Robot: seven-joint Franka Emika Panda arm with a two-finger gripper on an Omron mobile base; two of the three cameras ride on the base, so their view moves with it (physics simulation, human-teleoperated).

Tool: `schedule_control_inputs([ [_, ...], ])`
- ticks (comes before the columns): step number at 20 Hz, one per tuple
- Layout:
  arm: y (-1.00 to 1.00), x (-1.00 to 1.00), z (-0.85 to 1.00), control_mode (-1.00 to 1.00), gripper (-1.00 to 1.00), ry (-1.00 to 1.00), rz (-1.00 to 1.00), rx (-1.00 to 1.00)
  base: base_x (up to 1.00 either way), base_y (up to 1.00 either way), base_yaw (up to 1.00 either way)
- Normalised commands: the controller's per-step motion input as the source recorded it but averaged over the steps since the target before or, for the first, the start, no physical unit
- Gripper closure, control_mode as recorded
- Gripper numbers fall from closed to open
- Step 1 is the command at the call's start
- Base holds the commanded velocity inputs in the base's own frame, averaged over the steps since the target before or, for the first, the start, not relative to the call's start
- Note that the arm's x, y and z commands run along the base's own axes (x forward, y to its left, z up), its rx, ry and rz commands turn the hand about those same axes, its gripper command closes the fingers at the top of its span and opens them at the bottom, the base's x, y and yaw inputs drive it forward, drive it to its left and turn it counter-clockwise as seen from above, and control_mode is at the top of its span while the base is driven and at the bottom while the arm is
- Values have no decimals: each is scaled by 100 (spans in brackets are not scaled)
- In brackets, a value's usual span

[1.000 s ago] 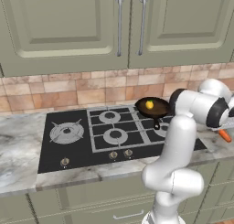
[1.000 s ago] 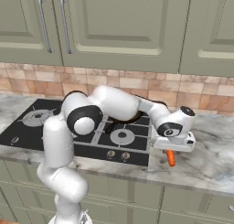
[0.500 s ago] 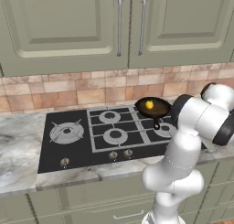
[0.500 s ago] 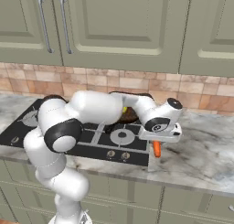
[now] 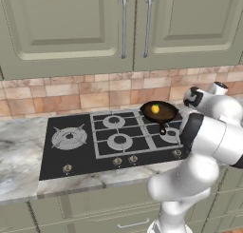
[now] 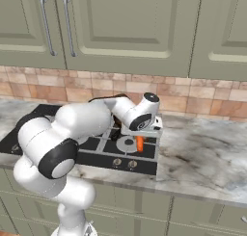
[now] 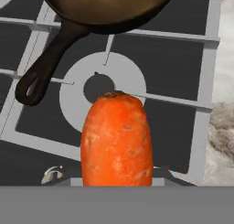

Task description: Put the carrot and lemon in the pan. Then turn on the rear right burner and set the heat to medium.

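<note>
My gripper (image 6: 140, 137) is shut on the carrot (image 6: 140, 144), an orange stick that hangs point-down from the fingers. It hovers just above the front right burner (image 6: 128, 144) of the stove. In the hand view the carrot (image 7: 116, 141) stands in front of that burner ring (image 7: 103, 88), with the pan (image 7: 107, 6) just beyond and its black handle (image 7: 43, 72) reaching toward me. The dark pan (image 5: 161, 114) sits at the rear right of the cooktop, covering the rear right burner. The yellow lemon (image 5: 155, 108) lies inside it.
The black cooktop (image 5: 52, 156) has a larger star-grate burner (image 5: 69, 137) on the left and a row of knobs (image 5: 117, 161) along its front edge. Marble counter (image 6: 202, 153) extends right of the stove. Tiled wall and cabinets stand behind.
The arm has swung left with the carrot, from over the counter right of the stove to above the front right burner. The pan and lemon stayed put.
</note>
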Motion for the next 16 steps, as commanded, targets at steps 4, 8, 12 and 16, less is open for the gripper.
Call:
schedule_control_inputs([
  [4,38,51,1,-100,100,0,-10,0,0,0,0],
  [8,19,57,0,-100,100,0,-11,0,0,0,0],
  [12,15,66,0,-100,100,0,-6,0,0,0,0],
  [16,4,46,4,-100,100,0,0,0,0,0,0],
])
